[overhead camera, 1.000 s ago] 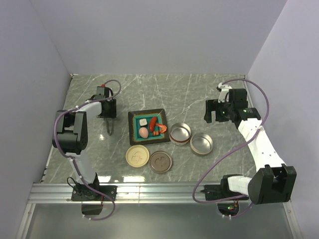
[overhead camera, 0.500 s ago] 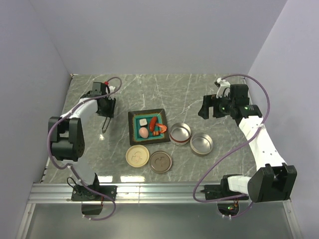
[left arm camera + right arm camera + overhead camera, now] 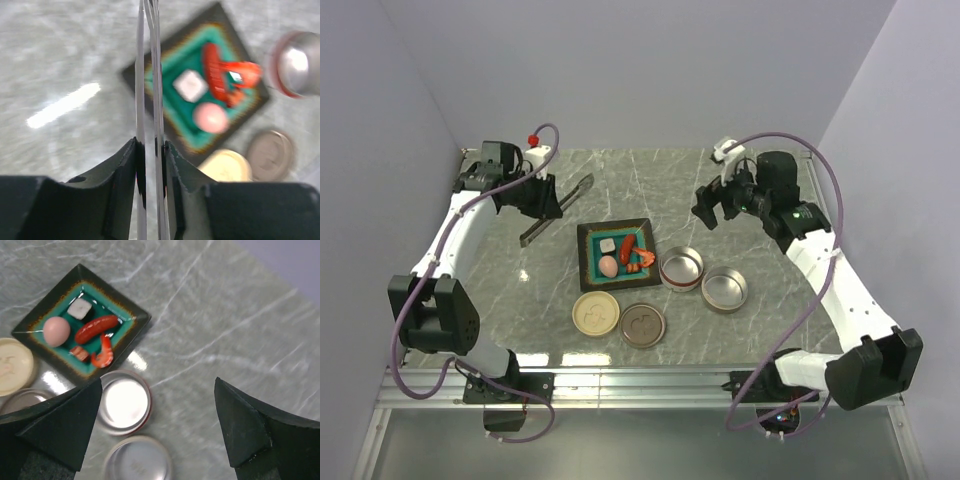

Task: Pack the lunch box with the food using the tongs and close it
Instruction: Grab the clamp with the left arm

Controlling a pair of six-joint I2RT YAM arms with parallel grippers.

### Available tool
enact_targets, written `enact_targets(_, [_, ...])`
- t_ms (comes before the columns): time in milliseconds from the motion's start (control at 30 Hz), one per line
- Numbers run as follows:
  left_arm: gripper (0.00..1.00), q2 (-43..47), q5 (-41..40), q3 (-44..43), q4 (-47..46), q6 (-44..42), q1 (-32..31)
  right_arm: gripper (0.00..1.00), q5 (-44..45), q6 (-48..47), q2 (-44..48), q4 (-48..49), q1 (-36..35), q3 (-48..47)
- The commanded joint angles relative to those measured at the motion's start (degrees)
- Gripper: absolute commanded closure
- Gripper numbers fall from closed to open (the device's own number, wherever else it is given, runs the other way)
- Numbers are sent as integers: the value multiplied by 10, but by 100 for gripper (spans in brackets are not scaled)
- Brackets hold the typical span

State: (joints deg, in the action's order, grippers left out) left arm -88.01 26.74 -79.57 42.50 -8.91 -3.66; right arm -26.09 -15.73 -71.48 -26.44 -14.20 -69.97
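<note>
The grey marble table [image 3: 720, 190] has not changed, but both arms have moved. The left arm [image 3: 460, 225] has lifted away from the spot left of the tray [image 3: 583, 258] and now reaches up and back toward the far left corner. The right arm [image 3: 830, 280] has swung in from the right and hangs above the table beyond the two open tins [image 3: 681, 267], which are empty. The cream lid [image 3: 595, 313] and the brown lid [image 3: 642, 325] lie near the front, untouched.

The left gripper [image 3: 151, 147] has narrowed onto the tongs [image 3: 156, 75] and carried them off the table. They are pinched near their middle, the two arms almost together and slanting toward the back right. The right gripper [image 3: 157, 385] is spread wide and holds nothing.

The food [image 3: 620, 255] is all on the tray: egg [image 3: 56, 330], cube [image 3: 80, 309], sausage [image 3: 96, 329] and shrimp [image 3: 103, 356]. With the tool in hand, picking can likely begin.
</note>
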Motion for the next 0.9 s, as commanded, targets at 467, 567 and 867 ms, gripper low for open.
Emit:
enact_targets(467, [74,37,330,-24,124,-16,-1,0,16,-427,52,419,-296,173])
enact_targets(567, [74,40,341,-23,140,-28,-4,0,2,-470,18,442,-322,171])
enact_targets(867, [75,42,350,-22,181,-60,-21,4,-9,-566,-88,407,-353,107])
